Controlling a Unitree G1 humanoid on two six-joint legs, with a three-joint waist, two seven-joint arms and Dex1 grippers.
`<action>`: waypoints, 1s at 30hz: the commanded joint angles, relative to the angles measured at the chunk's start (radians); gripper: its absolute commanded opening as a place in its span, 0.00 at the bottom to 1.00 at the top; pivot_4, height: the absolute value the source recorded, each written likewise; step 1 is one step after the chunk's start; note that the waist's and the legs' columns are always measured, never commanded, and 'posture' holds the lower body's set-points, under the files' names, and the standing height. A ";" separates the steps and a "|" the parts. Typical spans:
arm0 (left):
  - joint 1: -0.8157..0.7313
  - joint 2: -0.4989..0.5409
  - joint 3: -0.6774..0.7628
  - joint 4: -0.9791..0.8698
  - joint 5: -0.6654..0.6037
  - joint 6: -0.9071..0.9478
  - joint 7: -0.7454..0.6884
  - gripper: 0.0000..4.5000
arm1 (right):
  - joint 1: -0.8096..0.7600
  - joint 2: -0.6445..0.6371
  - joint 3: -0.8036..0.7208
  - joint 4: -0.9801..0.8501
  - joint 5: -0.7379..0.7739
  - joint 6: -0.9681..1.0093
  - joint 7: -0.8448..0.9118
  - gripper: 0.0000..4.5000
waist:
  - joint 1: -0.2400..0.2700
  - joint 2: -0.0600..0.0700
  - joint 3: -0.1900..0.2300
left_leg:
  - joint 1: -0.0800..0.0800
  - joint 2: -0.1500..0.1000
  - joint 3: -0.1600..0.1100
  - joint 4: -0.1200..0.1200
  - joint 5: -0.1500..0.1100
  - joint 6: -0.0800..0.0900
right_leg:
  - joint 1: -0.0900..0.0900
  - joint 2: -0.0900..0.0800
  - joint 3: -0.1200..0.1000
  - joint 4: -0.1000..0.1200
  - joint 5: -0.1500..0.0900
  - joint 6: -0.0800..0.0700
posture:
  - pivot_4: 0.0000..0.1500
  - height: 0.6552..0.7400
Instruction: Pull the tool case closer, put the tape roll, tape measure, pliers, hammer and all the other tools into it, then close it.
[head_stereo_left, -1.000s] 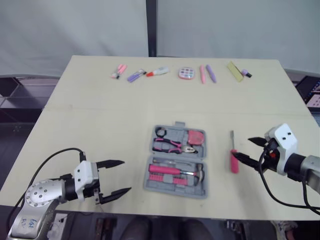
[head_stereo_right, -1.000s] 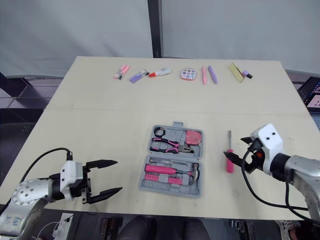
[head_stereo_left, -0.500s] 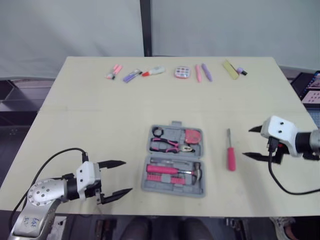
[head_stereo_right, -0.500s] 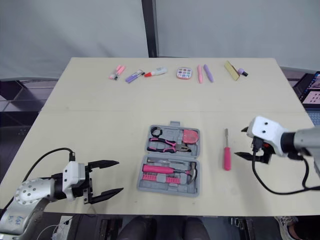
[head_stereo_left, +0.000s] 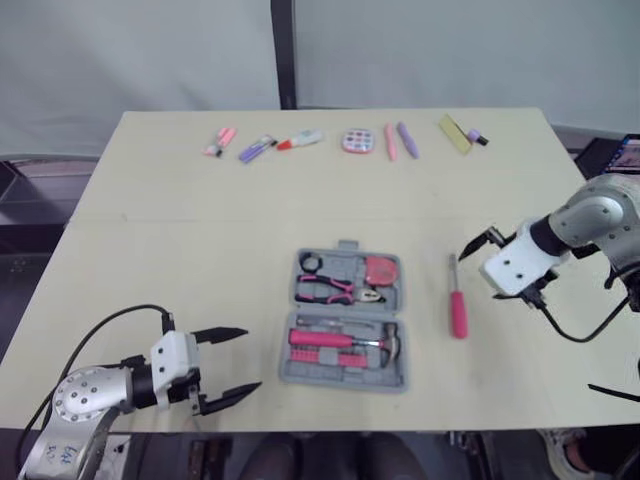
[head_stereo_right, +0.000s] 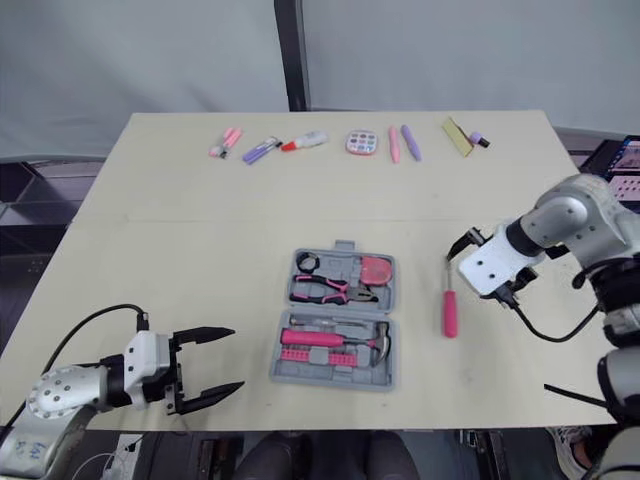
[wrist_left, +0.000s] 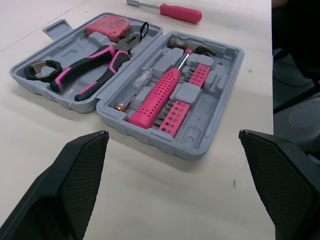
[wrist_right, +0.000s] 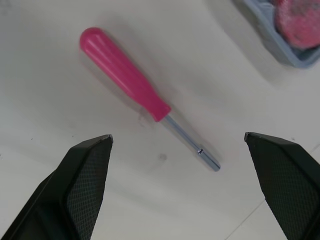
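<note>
The grey plastic tool case (head_stereo_left: 345, 330) lies open near the front middle of the pale wooden worktop (head_stereo_left: 200, 250). The black tape roll (wrist_left: 40, 70), pink-and-black pliers (wrist_left: 85, 70), pink tape measure (wrist_left: 107, 27) and pink-handled hammer (wrist_left: 165, 90) are already seated in its moulded slots. The pink-handled screwdriver (head_stereo_left: 457, 305) lies flat on the worktop just right of the case and apart from it, with its steel shaft pointing away from us.

Our right end effector (wrist_right: 177, 137) hovers above the screwdriver with its fingers spread wide. In the wrist view the tool runs diagonally across the gap between them. Our left end effector (head_stereo_left: 250, 360) waits, fingers apart, near the front edge to the left of the case, touching nothing.

We judge the screwdriver pick to be the step in hand, and it carries the main risks:
- The round handle could roll as the fingers close if they meet it off-centre or at this slant.
- A pinch on the thin shaft could slip or let the tool swing.
- If the screwdriver then sits proud of its slot, the lid may jam.
- The light case could skid when we press it shut, unless the left arm braces it.
</note>
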 joint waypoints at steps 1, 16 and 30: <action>0.029 0.000 0.011 -0.048 0.004 -0.018 0.012 1.00 | -0.047 0.013 0.040 0.068 -0.087 -0.123 -0.021 1.00 | 0.000 0.000 0.000 | 0.000 0.000 0.000 0.000 0.000 0.000 | 0.000 0.000 0.000 0.000 0.000 0.000 | 1.00 0.69; 0.090 0.007 0.026 -0.081 0.010 -0.028 0.033 1.00 | -0.090 0.097 0.159 0.218 -0.432 -0.311 -0.373 1.00 | -0.001 0.000 0.000 | 0.000 0.000 0.001 -0.001 0.001 -0.002 | -0.004 0.000 0.000 0.005 0.000 0.000 | 1.00 0.69; 0.107 0.007 0.037 -0.095 0.011 -0.020 0.045 1.00 | -0.128 0.161 0.259 0.301 -0.651 -0.313 -0.647 1.00 | -0.004 0.000 0.000 | -0.001 0.000 0.005 -0.001 0.001 -0.003 | -0.016 0.000 0.001 0.018 0.000 0.000 | 1.00 0.69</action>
